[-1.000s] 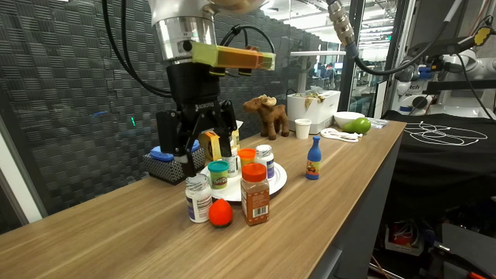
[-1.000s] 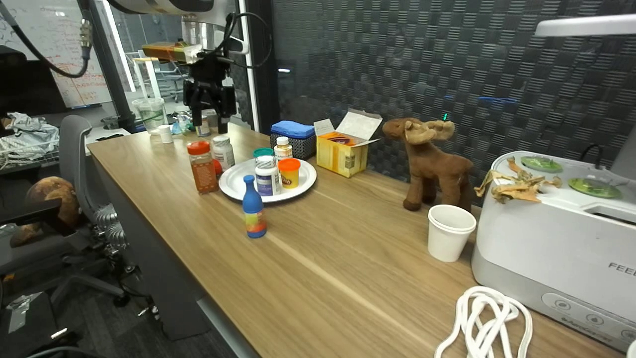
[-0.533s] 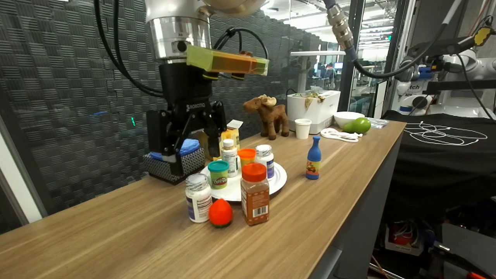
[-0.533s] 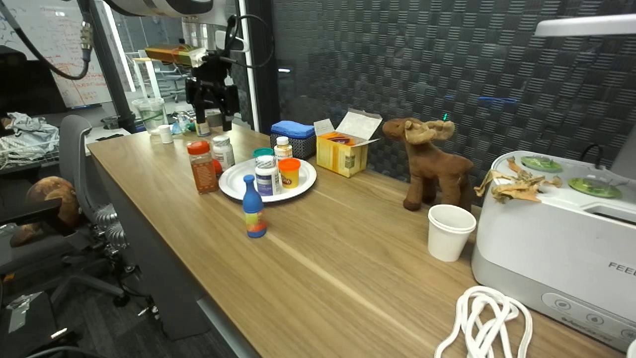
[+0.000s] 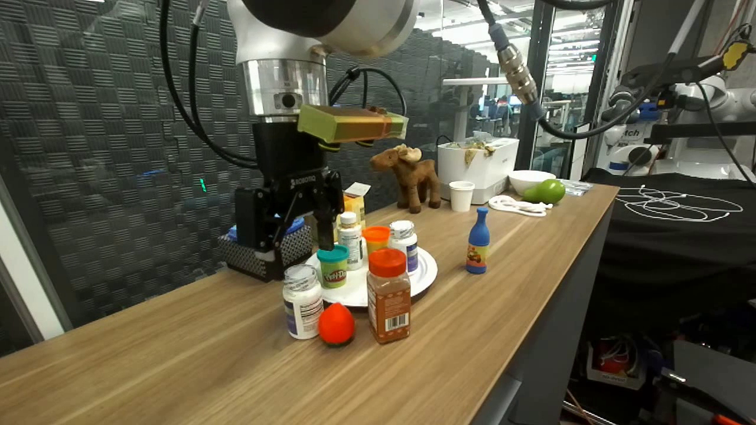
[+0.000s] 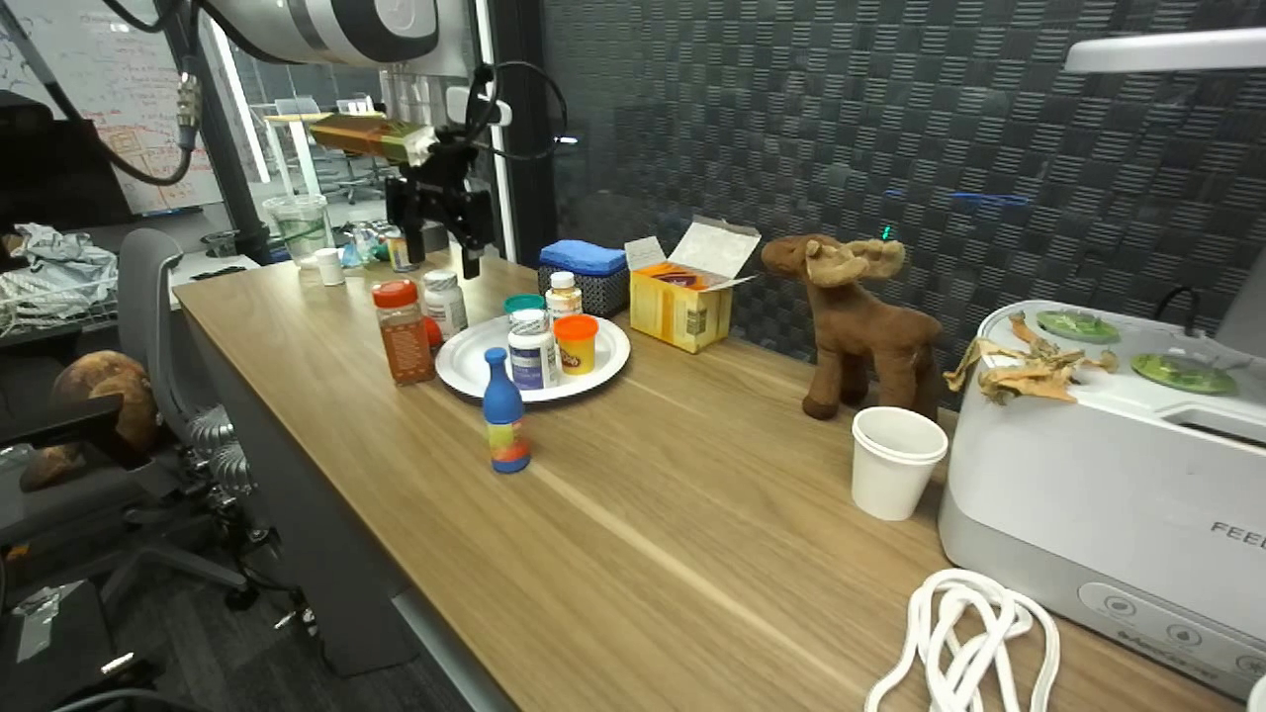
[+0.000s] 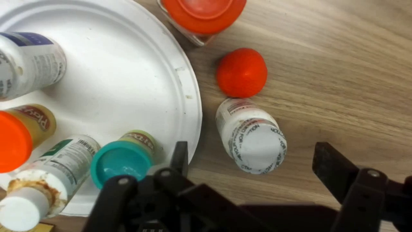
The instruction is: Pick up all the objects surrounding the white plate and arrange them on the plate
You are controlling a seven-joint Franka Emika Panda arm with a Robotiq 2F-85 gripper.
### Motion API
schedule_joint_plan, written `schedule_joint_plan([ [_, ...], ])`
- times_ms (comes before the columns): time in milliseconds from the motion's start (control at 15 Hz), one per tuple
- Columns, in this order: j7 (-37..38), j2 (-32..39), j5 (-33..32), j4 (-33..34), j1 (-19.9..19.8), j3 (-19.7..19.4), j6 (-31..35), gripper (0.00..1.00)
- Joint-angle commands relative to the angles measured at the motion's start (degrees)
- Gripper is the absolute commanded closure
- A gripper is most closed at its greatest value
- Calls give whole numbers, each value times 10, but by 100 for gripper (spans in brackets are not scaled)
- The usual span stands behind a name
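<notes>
my gripper (image 5: pixel 300 261), lettered "robotiq", is spread wide, holding nothing; the teal-lidded tub (image 5: pixel 334 273) on the white plate (image 7: pixel 128 80) clearly reads "play-doh".

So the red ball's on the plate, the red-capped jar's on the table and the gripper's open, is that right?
Not quite: the red ball isn't on the plate but beside it on the table, as the wrist view shows. The red-capped jar is on the table and the gripper is open, as you say.
</notes>
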Motion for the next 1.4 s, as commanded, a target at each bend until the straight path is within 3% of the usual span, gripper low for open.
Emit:
schedule_joint_plan([
  [0, -19, -1, -1, -8, -4, -4, 12, 0],
  [800, -85, 5, 19, -13, -14, 9, 17, 2],
  [867, -89, 6, 21, -14, -14, 10, 15, 11],
  [933, -92, 6, 21, -15, -14, 10, 15, 26],
  [1333, -96, 2, 19, -19, -11, 13, 24, 71],
])
